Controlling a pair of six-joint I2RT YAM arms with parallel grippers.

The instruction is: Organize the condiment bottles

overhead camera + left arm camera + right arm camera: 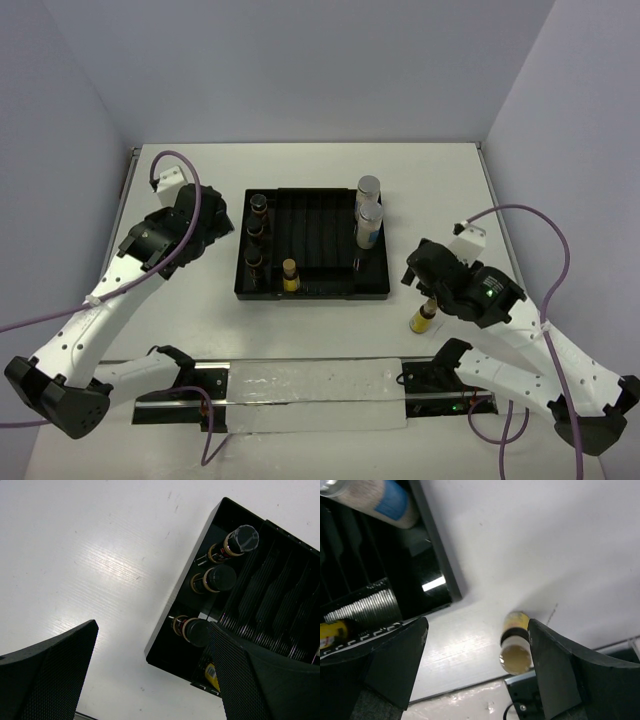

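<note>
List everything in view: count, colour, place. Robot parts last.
dark brown jars: three, dark caps, left column of the tray
yellow bottle in the tray: one, yellow-filled, near edge, right of the jars
grey-capped bottle: one, tall, far right of the tray
white bottle: one, blue label, just nearer than the grey-capped one
yellow bottle on the table: one, yellow-filled, right of the tray, by the right gripper
tray: one, black, ribbed, table centre
table: one, white
white strip: one, along the near edge
left gripper: black, open, left of the tray
right gripper: black, open, beside the outside bottle
</note>
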